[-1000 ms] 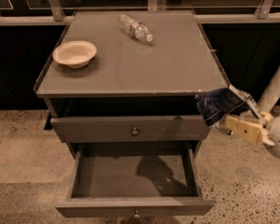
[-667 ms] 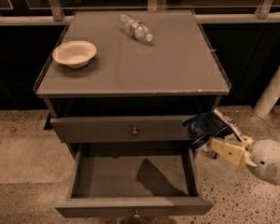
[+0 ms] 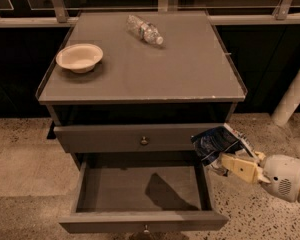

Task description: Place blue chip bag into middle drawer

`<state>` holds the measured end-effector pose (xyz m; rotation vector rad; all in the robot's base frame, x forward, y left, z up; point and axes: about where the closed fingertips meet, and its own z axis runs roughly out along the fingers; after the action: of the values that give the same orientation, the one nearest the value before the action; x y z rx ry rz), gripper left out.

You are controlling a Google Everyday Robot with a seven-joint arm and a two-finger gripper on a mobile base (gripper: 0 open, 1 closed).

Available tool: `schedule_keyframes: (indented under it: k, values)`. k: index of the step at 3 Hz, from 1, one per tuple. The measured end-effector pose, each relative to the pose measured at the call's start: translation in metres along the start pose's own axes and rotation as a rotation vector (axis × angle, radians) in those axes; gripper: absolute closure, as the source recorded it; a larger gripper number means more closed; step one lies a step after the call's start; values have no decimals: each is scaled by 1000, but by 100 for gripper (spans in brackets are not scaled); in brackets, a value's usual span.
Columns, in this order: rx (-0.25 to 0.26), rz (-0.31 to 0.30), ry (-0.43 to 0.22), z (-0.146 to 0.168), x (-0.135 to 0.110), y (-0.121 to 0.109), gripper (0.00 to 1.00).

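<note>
The blue chip bag [image 3: 219,142] is a crumpled dark-blue foil bag held in my gripper [image 3: 224,162], which is shut on it. The gripper comes in from the right and holds the bag in the air over the right edge of the middle drawer [image 3: 140,190]. That drawer is pulled open; its grey floor is bare, with a dark shadow on it. Its front panel with a small knob [image 3: 146,229] is at the bottom edge of the view. The shut grey drawer front [image 3: 130,136] above it has its own knob.
On the grey cabinet top [image 3: 180,74] stand a cream bowl [image 3: 79,57] at the left and a clear plastic water bottle [image 3: 144,30] lying at the back. A white post [image 3: 292,96] rises at the right. Speckled floor surrounds the cabinet.
My gripper with the blue chip bag has moved left and down, from beside the cabinet's right corner to over the open drawer's right edge. The dark shadow has barely shifted on the drawer floor.
</note>
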<state>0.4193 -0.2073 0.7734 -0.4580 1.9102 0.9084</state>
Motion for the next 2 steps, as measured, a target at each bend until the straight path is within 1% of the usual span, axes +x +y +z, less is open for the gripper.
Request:
schedule_keyframes:
  k: [1,2]
  values:
    - [-100,146,41,30,55,-8,100]
    - [-267,313,73,77,115,-13,100]
